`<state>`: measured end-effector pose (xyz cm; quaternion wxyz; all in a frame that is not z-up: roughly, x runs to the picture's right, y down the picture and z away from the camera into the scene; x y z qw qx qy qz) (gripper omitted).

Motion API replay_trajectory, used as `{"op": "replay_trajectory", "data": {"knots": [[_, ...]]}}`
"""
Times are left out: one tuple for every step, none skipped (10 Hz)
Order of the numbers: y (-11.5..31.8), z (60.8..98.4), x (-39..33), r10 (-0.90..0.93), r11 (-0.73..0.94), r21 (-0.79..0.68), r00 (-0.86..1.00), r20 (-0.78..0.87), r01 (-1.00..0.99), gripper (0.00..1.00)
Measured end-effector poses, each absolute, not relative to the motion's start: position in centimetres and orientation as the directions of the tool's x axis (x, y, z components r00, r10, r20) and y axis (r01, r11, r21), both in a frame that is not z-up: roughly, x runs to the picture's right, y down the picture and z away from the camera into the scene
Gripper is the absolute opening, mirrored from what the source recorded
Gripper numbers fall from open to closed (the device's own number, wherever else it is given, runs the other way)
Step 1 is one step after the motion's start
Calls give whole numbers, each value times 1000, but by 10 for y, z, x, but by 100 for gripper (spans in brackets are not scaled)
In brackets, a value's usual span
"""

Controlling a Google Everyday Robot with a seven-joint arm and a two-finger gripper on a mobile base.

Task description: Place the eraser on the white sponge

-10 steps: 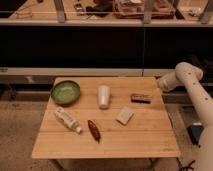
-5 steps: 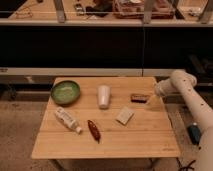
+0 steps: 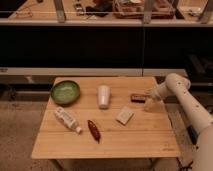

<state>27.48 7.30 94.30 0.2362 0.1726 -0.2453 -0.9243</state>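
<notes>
Eraser (image 3: 138, 98) lies toward the right rear of the wooden surface (image 3: 140, 142), apart from the white sponge (image 3: 125, 115), which sits a little nearer the front and to the left. The gripper (image 3: 150, 100) is low, just beside the eraser's right end; it is open, but whether it is closing cannot be told. A white cup (image 3: 103, 96) stands left of the eraser.
</notes>
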Motion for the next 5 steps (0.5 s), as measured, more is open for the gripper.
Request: {"op": "replay_trajectory", "data": {"knots": [[75,944,273,-518,-766,543,-830,-205,344,44],[80,945,272,-512,-761,557,-835,-201,332,32],[84,946,271,-505,-757,568,-841,-195,323,21],[85,947,270,-498,-756,572,-846,-191,317,13],[87,948,269,-493,-754,577,-850,-184,313,4]]}}
